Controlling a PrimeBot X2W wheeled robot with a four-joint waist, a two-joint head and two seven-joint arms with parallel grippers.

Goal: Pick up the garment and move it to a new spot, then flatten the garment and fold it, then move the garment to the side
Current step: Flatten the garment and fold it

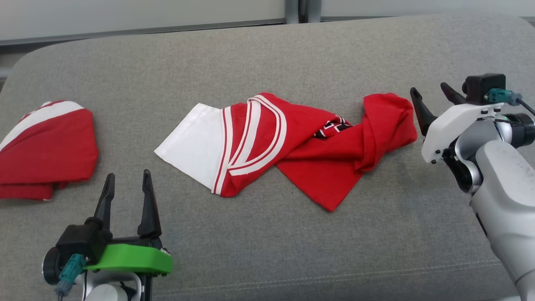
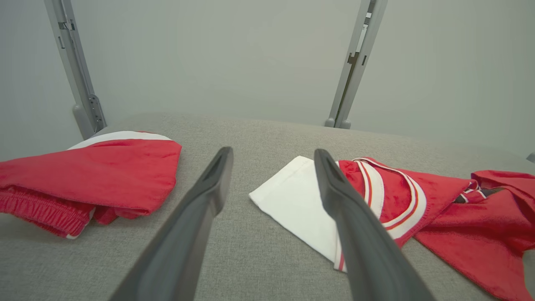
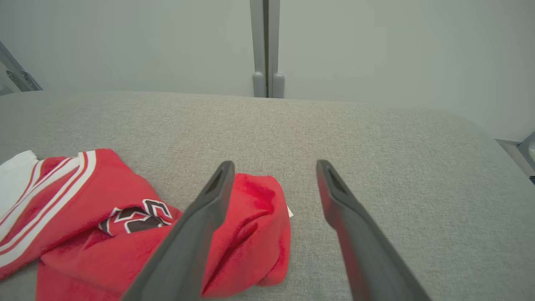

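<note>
Left jaws nearest, lower left, spread wide, empty, over grey upholstered surface (image 1: 267, 54). Right jaws at right edge, also wide, empty, just beside right end of garment (image 1: 292, 146). Red jersey, white trim, twisted and bunched at centre. Far left, well apart: folded red garment (image 1: 46, 146). Likely early: flattening, folding, moving aside, all 3 left to do.

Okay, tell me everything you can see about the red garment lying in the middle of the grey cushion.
The red garment is a soft jersey with a white panel at its left end, red-and-white striped trim and dark white-edged lettering half hidden in folds. It lies crumpled and twisted on the grey cushion. The open right gripper stands by its right end, not gripping it.
</note>
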